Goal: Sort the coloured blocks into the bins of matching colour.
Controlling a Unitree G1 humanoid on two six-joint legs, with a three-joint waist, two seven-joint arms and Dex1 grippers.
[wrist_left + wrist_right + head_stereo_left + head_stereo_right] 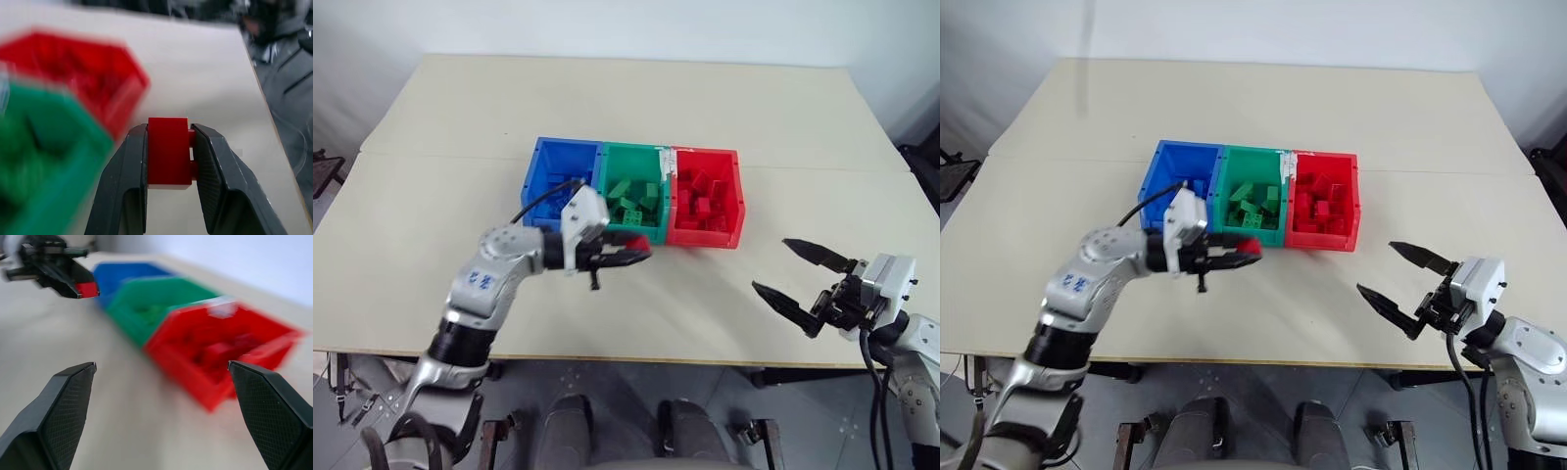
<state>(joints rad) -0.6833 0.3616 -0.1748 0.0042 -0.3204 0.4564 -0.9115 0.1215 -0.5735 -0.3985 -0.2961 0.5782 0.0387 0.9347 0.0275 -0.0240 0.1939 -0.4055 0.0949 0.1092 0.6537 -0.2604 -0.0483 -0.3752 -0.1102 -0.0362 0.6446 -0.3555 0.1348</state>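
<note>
Three joined bins stand in a row mid-table: blue bin [539,172], green bin [631,148] and red bin [706,238]. Green blocks [628,202] lie in the green bin and red blocks [703,202] in the red one. My left gripper [636,255] points sideways just before the green bin's front wall, above the table. It is shut on a small red block [168,152], also seen from the right wrist as the red block [87,289]. My right gripper [771,264] hangs open and empty to the right of the bins, near the table's front edge.
The beige table [607,98] stretches wide behind and beside the bins, with a seam running across it level with their back. Its front edge [636,360] lies close below both grippers. Dark objects stand off the table at the far left [323,168] and far right [925,157].
</note>
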